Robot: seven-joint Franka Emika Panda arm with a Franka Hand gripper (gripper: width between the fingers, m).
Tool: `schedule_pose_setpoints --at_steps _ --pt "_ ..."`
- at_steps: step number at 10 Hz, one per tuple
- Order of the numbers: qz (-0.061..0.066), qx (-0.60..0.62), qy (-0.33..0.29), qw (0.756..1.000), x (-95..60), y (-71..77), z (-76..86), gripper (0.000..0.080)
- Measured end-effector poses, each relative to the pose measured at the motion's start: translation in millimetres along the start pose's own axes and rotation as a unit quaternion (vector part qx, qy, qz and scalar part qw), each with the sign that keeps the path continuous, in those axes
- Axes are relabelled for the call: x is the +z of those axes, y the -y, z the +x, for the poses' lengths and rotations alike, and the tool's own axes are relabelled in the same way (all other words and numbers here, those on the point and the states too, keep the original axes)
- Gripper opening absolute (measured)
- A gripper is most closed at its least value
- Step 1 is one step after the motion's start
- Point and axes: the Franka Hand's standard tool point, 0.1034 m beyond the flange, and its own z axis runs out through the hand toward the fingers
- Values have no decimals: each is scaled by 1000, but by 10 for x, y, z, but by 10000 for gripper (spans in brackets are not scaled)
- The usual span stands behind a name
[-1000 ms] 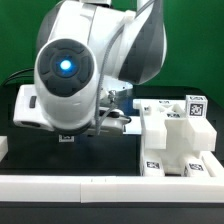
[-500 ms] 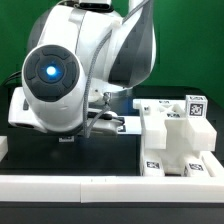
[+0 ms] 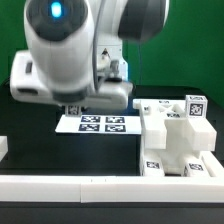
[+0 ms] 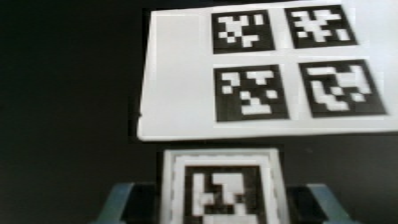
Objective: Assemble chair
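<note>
The partly built chair [image 3: 176,142] is a cluster of chunky white tagged blocks at the exterior view's right. My gripper [image 3: 72,108] hangs above the table, left of the chair and over the near left corner of the marker board [image 3: 100,123]. In the wrist view my gripper [image 4: 221,205] has one finger [image 4: 125,205] on each side of a small white tagged chair part [image 4: 221,188], which it holds off the table. The four-tag marker board [image 4: 267,70] lies below and beyond it.
A long white rail [image 3: 90,185] runs along the table's front edge. A small white block [image 3: 3,148] sits at the exterior view's far left. The arm's large white body [image 3: 70,50] fills the upper left and hides the table behind it.
The arm has risen and swung up, taking the small tagged part with it. The marker board, hidden before by the arm, now shows.
</note>
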Motion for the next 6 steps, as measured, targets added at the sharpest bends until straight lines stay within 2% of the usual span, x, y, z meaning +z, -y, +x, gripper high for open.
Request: schedule_pose_setpoints --at_steps 1,2,3,4,5,6 --pt "3 -9 -51 999 -310 31 -89 279" --pt "1 -28 -111 993 -504 17 -111 279" --pt "3 -27 -153 988 -405 -36 -61 279" --pt "3 -28 -182 983 -390 -28 -56 281" --pt "1 -29 -216 976 -437 -22 -41 281" --pt "3 -20 -243 970 -523 60 -48 281"
